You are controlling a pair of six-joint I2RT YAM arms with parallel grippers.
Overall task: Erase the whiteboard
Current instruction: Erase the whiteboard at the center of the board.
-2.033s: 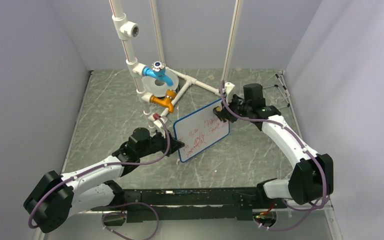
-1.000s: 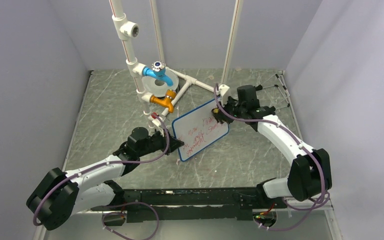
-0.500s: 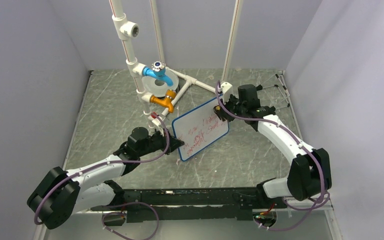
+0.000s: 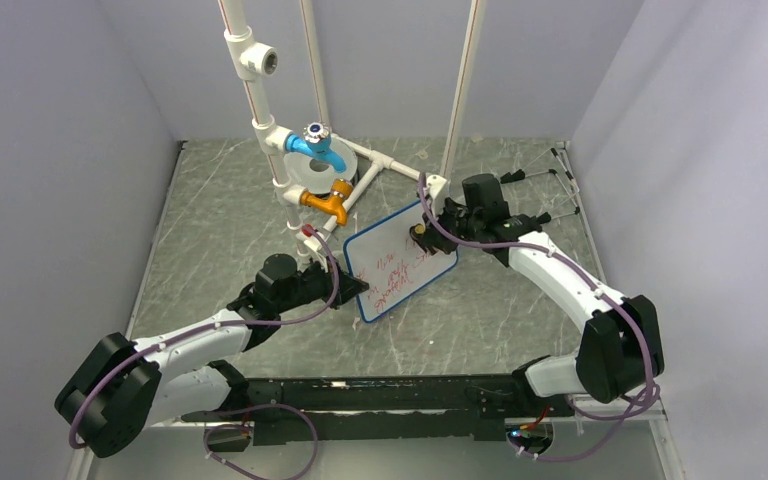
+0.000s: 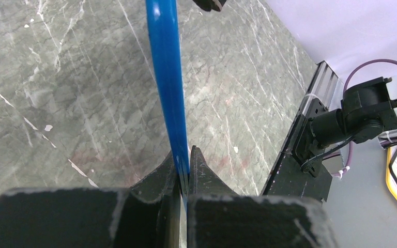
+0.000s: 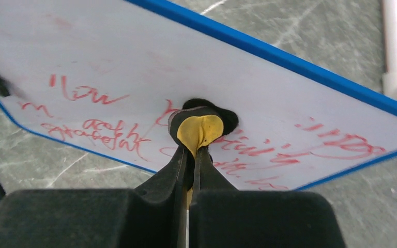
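Two claws are seen at the whiteboard [image 4: 400, 268], which is held tilted above the grey marbled counter [image 4: 210, 230], near its middle. The blue rim of the board is pinched at its lower left edge by the left claw [image 5: 184, 173], whose jaws are closed tight on it. The right claw [image 6: 192, 155] is closed on a yellow pad [image 6: 199, 126] with a black border. This pad is pressed against the face of the board, in the upper right part as seen from above. Red handwriting is seen on both sides of the pad and lower on the face. Behind the board a white pipe frame [image 4: 250, 55] is placed, with a blue tap [image 4: 312, 148] and an orange tap [image 4: 326, 203] on it.
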